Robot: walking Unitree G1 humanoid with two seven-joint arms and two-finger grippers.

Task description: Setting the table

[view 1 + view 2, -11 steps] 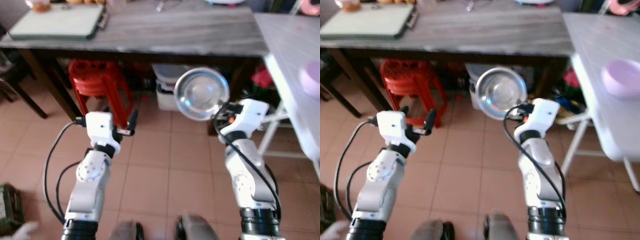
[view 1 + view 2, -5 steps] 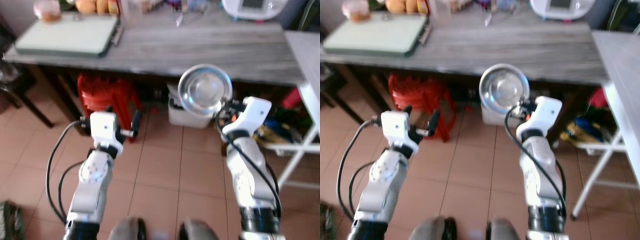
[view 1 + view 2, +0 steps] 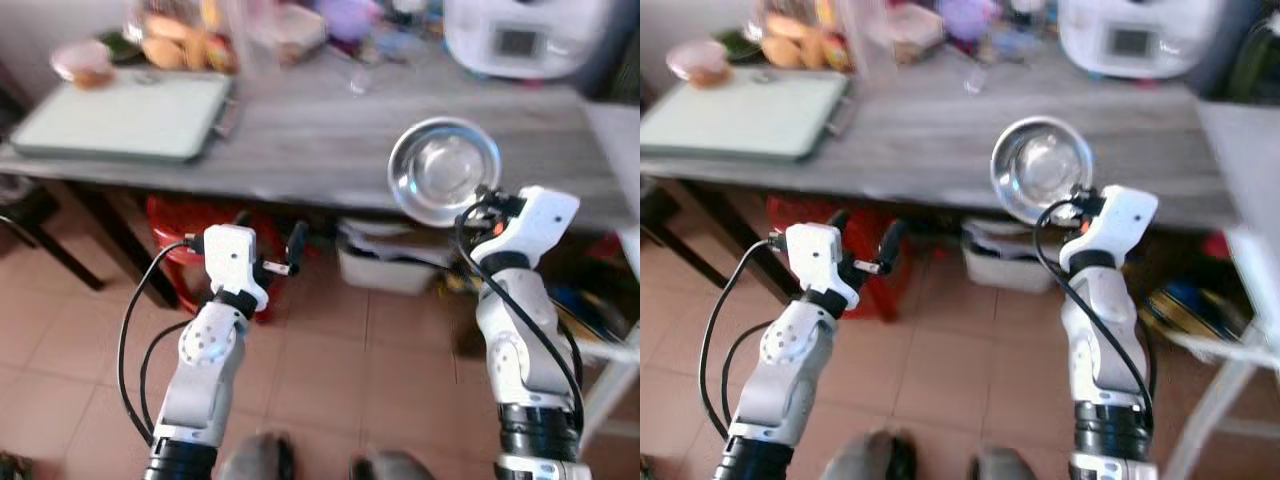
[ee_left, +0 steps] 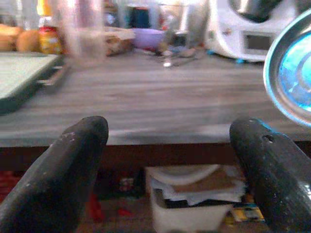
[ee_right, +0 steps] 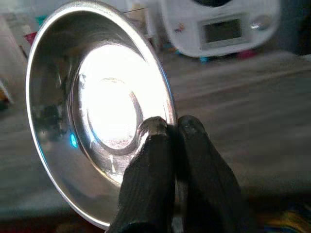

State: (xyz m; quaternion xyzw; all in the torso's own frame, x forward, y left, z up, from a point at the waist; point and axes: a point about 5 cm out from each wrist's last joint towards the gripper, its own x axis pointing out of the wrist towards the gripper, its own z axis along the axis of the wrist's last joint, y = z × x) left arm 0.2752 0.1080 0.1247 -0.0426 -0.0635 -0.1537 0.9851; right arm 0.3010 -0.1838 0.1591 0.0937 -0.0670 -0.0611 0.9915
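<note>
A shiny steel bowl (image 3: 445, 184) is held up on edge, its hollow facing me, in front of the grey wooden table (image 3: 310, 150). My right gripper (image 5: 170, 133) is shut on the bowl's rim (image 5: 167, 104), one finger inside and one outside. My left gripper (image 3: 270, 240) is open and empty, held out before the table's front edge at about its height. In the left wrist view its two black fingers (image 4: 73, 155) stand wide apart, and the bowl's edge (image 4: 286, 73) shows beside them.
On the table lie a pale green tray (image 3: 125, 115), food jars and a clear container (image 3: 185, 40) at the back, and a white appliance (image 3: 520, 40). A red plastic stool (image 3: 185, 225) and a white bin (image 3: 395, 265) stand underneath. The floor is tiled.
The camera has come closer to the table and tilted up. The bowl, still in my right gripper, now stands level with the tabletop. The white side table has mostly left the picture.
</note>
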